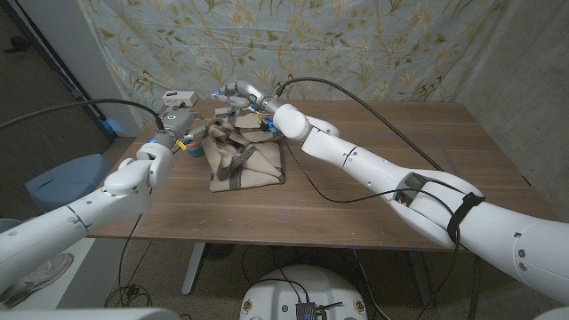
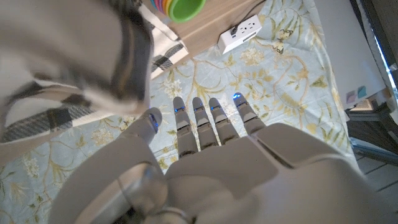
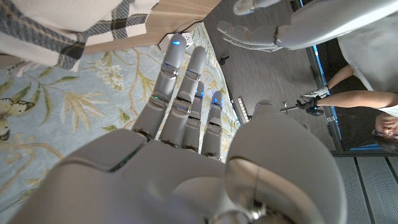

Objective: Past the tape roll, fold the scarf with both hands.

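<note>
The scarf (image 1: 245,160) lies bunched, long axis running away from the robot. Left hand (image 1: 180,127) hovers beside its left edge; right hand (image 1: 238,96) grips its far end.

scarf (image 2: 68,68) blurred, stack of colourful cups (image 1: 189,151) half hidden

A lab: a floral backdrop sheet (image 1: 293,44) hangs behind the table (image 1: 373,191), with cables (image 1: 53,111) and a person (image 3: 367,93) nearby.
</note>
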`<state>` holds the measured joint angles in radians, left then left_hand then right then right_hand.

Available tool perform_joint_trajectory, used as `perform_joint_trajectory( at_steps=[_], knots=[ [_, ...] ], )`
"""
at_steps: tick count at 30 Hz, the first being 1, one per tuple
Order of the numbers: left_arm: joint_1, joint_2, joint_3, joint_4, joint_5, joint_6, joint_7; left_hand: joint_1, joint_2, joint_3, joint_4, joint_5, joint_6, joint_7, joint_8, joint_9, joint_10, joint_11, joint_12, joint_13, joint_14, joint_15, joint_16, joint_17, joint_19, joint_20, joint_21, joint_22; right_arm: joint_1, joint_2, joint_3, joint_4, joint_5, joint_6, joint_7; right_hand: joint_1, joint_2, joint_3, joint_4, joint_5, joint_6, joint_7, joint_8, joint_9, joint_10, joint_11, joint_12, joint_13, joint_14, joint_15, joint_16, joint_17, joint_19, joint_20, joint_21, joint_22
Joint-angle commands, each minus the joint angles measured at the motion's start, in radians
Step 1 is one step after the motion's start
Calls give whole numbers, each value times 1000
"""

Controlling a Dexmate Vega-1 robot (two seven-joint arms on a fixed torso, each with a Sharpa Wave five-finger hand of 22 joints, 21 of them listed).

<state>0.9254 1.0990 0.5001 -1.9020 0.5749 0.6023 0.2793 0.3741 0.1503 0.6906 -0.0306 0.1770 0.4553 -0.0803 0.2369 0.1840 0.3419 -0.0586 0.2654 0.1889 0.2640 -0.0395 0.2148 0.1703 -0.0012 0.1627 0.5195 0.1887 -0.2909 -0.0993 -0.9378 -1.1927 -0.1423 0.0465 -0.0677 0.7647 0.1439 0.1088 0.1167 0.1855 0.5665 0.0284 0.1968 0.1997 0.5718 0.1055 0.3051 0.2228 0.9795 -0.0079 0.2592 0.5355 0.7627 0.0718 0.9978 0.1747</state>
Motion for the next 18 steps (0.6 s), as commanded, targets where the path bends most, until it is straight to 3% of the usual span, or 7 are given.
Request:
perform_joint_trajectory(
  at_steps=[1,4,5,10,13,18],
  knots=[
    [380,134,-336,-245,-80,50,177,-7,-9,-2,-7,2,34,5,6,3,35,-3,12,3,51,-8,14,6,27,1,7,2,-15,-29,3,-53,-86,-143,-146,23,-6,8,-27,-1,3,-17,6,1,-12,-21,-19,2,-78,2,-27,2,-85,1,-39,3],
    [462,131,-410,-273,-88,29,208,-11,-11,-2,-10,3,48,11,6,3,52,-5,14,4,65,-6,14,6,36,-1,10,3,-17,-50,-16,-103,-146,-292,-160,17,-13,10,-43,-3,-33,-37,-2,1,-52,-33,-49,4,-172,7,-46,8,-170,7,-80,3],
    [464,128,-414,-272,-85,25,205,-11,-11,-2,-11,3,49,12,5,3,55,-6,15,4,66,-7,14,6,37,0,10,3,-16,-50,-17,-106,-146,-300,-159,16,-20,9,-50,-3,-49,-43,-6,1,-66,-34,-58,6,-203,8,-52,8,-202,2,-95,3],
    [502,111,-447,-277,-72,-29,210,-13,-11,-1,-14,4,57,11,4,3,63,-8,14,4,76,-12,13,6,46,-1,13,4,0,-75,-70,-135,-215,-498,-117,10,-34,5,-71,0,-124,-57,-13,4,-145,-44,-94,15,-324,17,-67,6,-278,17,-139,2],
    [509,93,-459,-278,-62,-51,209,-14,-11,0,-16,4,64,9,3,3,65,-10,13,4,82,-14,13,6,50,-3,14,4,9,-78,-93,-126,-232,-560,-100,6,-37,4,-76,1,-149,-58,-15,4,-178,-44,-105,18,-368,22,-73,3,-301,22,-153,2],
    [520,67,-479,-274,-40,-106,215,-15,-11,1,-19,5,66,13,1,3,68,-11,12,4,87,-14,12,6,55,-3,16,4,21,-75,-116,-84,-238,-605,-92,-2,-40,1,-75,0,-155,-59,-12,5,-184,-44,-105,20,-392,24,-75,0,-314,26,-163,1]
  ],
)
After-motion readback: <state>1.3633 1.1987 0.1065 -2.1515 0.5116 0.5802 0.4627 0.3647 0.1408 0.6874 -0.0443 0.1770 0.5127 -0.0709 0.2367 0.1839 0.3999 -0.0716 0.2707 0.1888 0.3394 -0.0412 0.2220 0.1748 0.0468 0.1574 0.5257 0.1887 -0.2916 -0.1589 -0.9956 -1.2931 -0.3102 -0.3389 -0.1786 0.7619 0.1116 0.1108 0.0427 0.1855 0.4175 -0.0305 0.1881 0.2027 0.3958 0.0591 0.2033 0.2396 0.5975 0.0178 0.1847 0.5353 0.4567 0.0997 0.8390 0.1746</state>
